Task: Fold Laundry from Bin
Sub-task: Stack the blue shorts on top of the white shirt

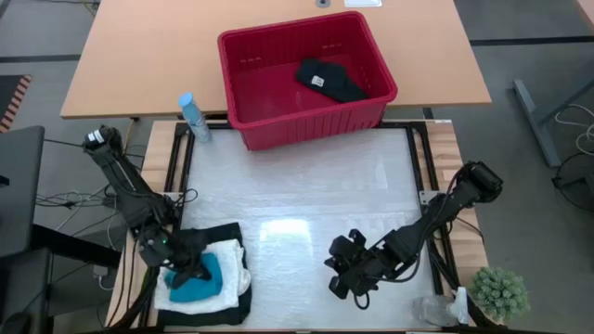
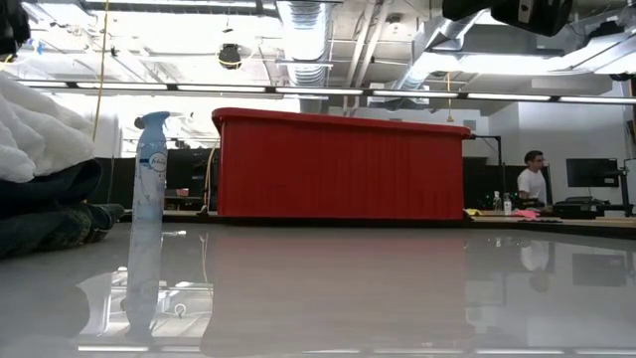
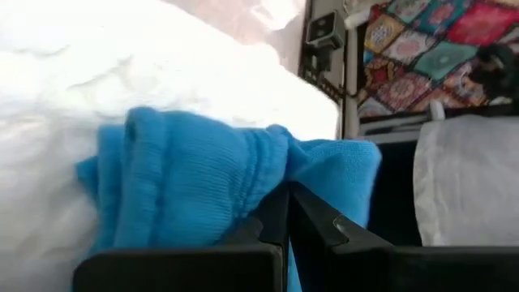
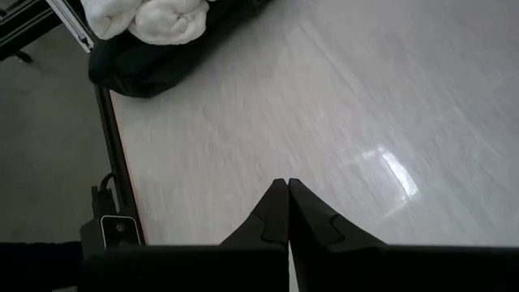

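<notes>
Left gripper [image 1: 190, 272] is down on the stack at the table's near-left corner, jaws clenched on the blue cloth [image 1: 200, 278], which sits atop the white piece [image 1: 234, 271] and the black garment [image 1: 215, 314] beneath. Right gripper [image 1: 348, 276] hovers well above bare table [image 1: 306, 186] near the front, fingers pressed together on nothing. One dark item [image 1: 331, 80] lies in the bin [image 1: 243, 111] at the far edge, stretched roughly left-to-right toward the bin's right wall. By my reckoning the right arm has the shorter, clearer reach to it.
</notes>
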Motion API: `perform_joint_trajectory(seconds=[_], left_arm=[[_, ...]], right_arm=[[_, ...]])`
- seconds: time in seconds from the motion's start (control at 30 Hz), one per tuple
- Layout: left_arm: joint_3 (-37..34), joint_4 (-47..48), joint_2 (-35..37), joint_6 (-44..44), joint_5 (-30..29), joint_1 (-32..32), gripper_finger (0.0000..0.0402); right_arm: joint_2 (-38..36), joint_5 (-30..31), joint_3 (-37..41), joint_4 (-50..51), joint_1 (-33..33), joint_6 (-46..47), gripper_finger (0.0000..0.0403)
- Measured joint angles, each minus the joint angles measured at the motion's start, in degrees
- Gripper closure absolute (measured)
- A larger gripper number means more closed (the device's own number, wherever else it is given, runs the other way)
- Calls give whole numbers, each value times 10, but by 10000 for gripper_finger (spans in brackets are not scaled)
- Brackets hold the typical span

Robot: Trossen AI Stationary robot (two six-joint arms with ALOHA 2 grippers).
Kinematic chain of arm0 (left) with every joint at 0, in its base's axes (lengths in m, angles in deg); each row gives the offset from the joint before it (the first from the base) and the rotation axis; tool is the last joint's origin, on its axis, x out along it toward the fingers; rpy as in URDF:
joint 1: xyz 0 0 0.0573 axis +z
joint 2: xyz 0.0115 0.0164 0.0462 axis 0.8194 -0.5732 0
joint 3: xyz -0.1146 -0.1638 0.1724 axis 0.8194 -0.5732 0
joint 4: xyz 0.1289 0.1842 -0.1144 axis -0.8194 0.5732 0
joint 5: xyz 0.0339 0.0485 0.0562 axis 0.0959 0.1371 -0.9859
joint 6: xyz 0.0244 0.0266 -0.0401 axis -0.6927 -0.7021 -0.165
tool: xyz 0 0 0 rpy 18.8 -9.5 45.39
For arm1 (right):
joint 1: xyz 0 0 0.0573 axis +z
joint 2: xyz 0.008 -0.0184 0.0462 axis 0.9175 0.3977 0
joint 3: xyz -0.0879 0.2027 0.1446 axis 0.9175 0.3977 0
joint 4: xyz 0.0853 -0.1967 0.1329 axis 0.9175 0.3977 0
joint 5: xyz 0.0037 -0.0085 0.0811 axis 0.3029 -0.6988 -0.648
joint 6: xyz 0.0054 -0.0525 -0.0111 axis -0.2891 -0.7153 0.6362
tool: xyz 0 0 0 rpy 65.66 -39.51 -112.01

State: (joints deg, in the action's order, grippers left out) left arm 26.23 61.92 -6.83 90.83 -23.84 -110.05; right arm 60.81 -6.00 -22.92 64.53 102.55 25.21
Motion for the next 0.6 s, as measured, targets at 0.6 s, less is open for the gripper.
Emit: perform_joint_trajectory(seconds=[0.6], left_arm=[[-65, -119, 80, 32, 15, 0, 401]], right_arm=[[0, 2, 0, 0, -2, -37, 377]])
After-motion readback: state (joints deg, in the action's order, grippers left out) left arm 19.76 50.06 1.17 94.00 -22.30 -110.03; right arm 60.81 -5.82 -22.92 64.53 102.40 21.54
